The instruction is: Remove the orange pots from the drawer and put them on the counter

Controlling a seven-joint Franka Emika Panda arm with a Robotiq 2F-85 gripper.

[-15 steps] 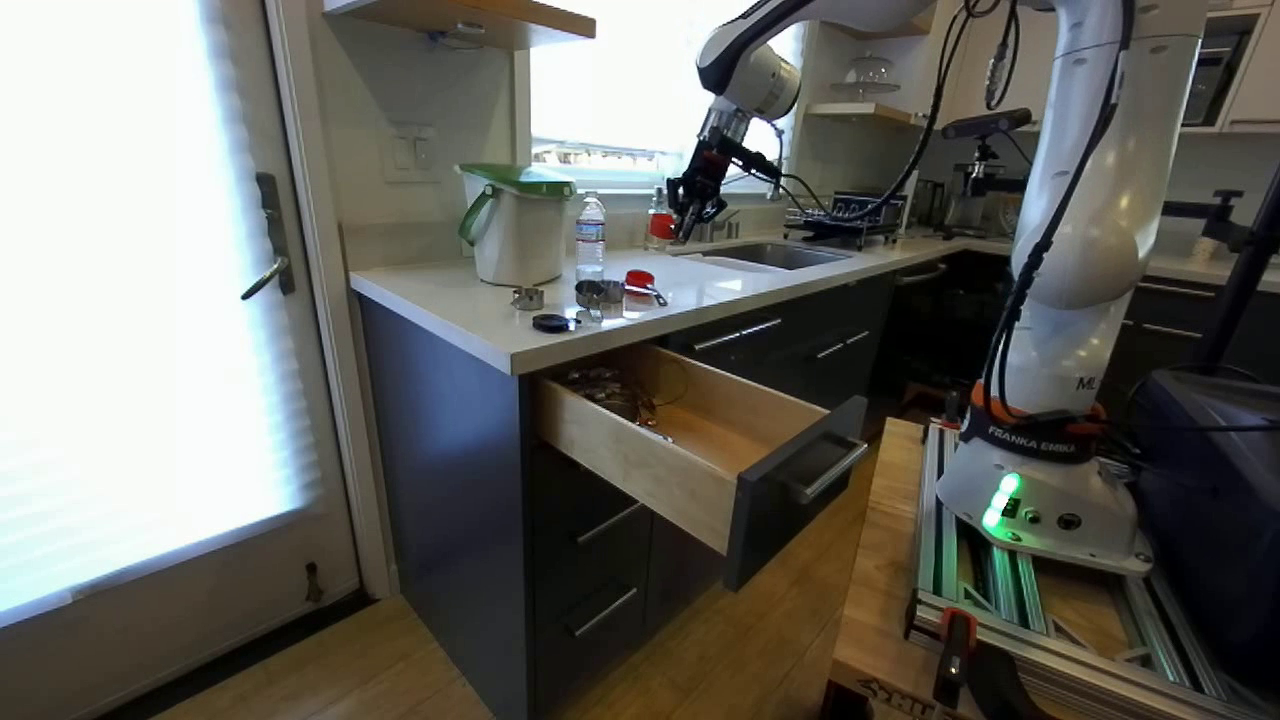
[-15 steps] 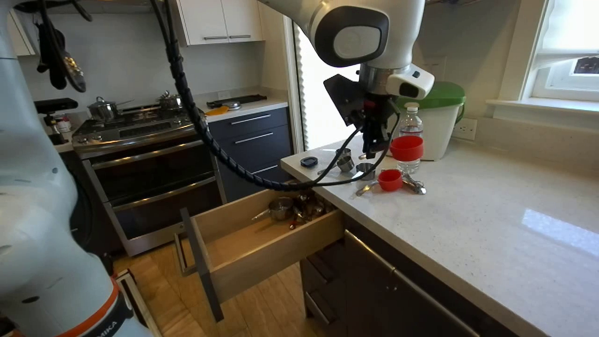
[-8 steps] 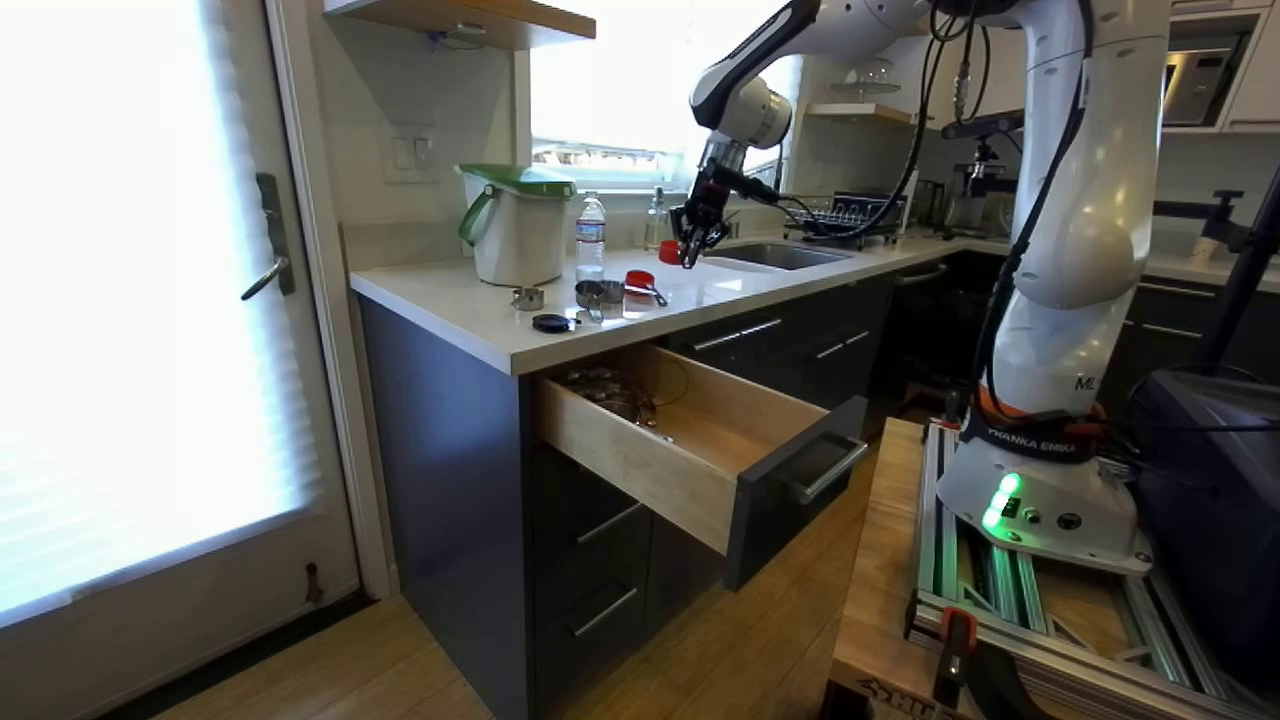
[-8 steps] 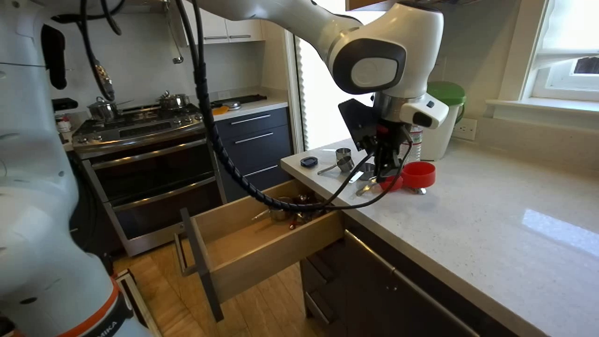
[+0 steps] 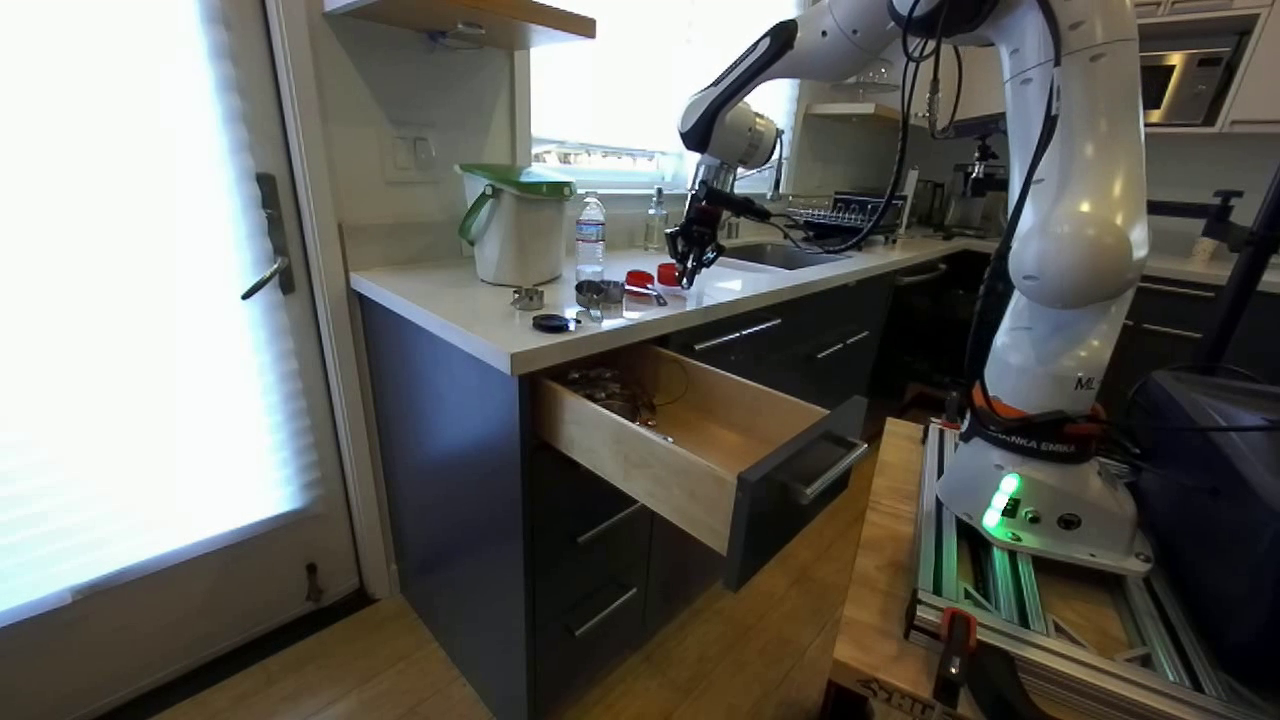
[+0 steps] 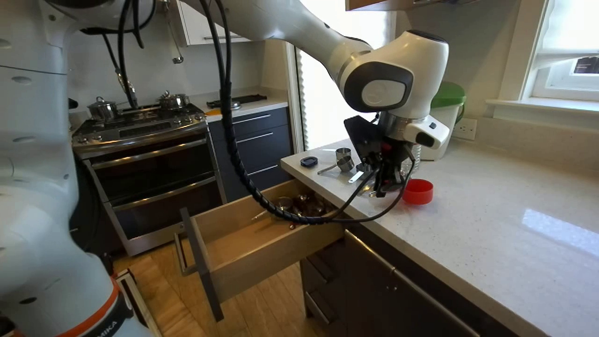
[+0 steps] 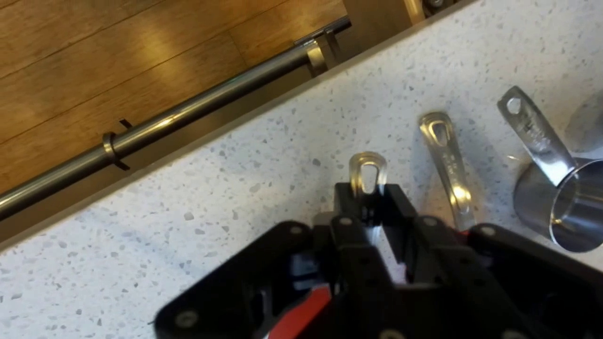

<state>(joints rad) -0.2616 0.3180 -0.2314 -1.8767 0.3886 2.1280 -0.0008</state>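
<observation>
Gripper (image 7: 370, 197): jaws pinching handle (image 7: 355, 170) of red pot (image 6: 418, 193), just over or touching counter (image 6: 468, 229) (contact unclear). Other red pot (image 5: 639, 281): on counter. Advised: lower level, confirm counter contact, release slowly.

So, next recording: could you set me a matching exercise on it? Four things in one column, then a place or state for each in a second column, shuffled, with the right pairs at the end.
Things
1. Black gripper
2. Light-wood drawer with a dark grey front
3. White bucket with a green lid
4. Flat round black object

Places and states
A. Standing beside a clear plastic bottle
B. With a slim silver metal handle between its jaws
C. Lying near a corner of the long pale counter
D. Standing open

Pairs: 1-B, 2-D, 3-A, 4-C
</observation>
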